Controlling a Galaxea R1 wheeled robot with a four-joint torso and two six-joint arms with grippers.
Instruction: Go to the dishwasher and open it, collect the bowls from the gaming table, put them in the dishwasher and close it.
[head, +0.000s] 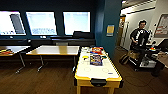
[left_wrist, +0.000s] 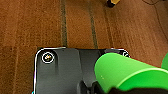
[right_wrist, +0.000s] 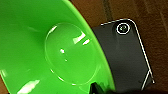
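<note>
Bowl in hand: glossy lime-green plastic bowl (right_wrist: 50, 50), shallow, with a round flat base, taking up the left and centre of the right wrist view, above brown carpet (right_wrist: 150, 22).
Right gripper (right_wrist: 96, 88): fingers seemingly closed on the bowl's rim at the lower edge of that frame; contact mostly hidden.
Left gripper (left_wrist: 135, 91): open or closed, cannot tell.
Green shape by the left wrist: smooth tapered green plastic form (left_wrist: 125, 72) at lower right of the frame, over carpet; bowl or cup, cannot tell.
Second bowl: small yellow round piece (head: 85, 57), probably the yellow bowl, on the long white-topped bench with yellow edge strip (head: 96, 78), centre of the head view, just beside colourful board-game boxes (head: 96, 59).
Handling, as judged: light, stiff, slick-skinned, unlikely to break; prone to swing or slide in a one-sided pinch.
Best hold: across the rim wall, pinched deep rather than at the very lip.
Bystander: person (head: 139, 35) at right, well apart from the bench.
</note>
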